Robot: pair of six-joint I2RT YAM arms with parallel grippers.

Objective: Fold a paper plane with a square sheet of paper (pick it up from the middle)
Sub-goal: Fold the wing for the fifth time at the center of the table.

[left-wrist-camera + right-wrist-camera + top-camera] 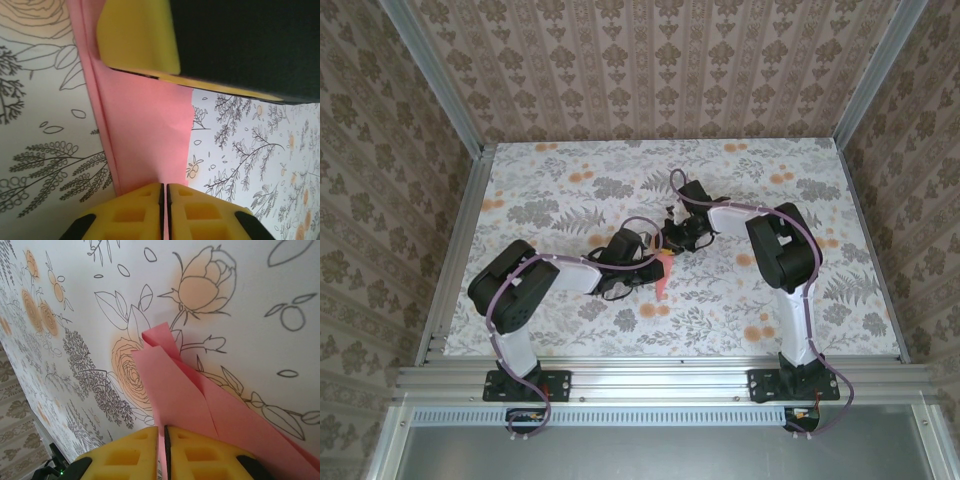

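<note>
The pink paper [663,274] is found near the middle of the table, already folded into a narrow strip and gripped between the two arms, its lower end pointing toward the near edge in the top view. In the left wrist view the pink paper [145,135] is seen with a long doubled fold running down its left side and a straight cut edge on its right. The left gripper [164,205] is pressed together on the paper's near edge, the sheet passing into the thin slit between the yellow fingers [125,215]. Above it, a yellow pad [137,35] on a black body lies on the same sheet, apparently a finger of the other arm, though too little of it is shown to be sure. In the right wrist view the pink paper [185,395] is shown as overlapping flaps with a diagonal edge and a bent, pointed tip over an orange rose print. The right gripper [164,447] is likewise closed on the paper's edge. From above, the left gripper [645,263] and right gripper [672,243] are seen close together. Wide stretches of the flower-printed tablecloth [560,200] are seen around them, bounded by aluminium rails [455,250] and patterned walls [650,60].
</note>
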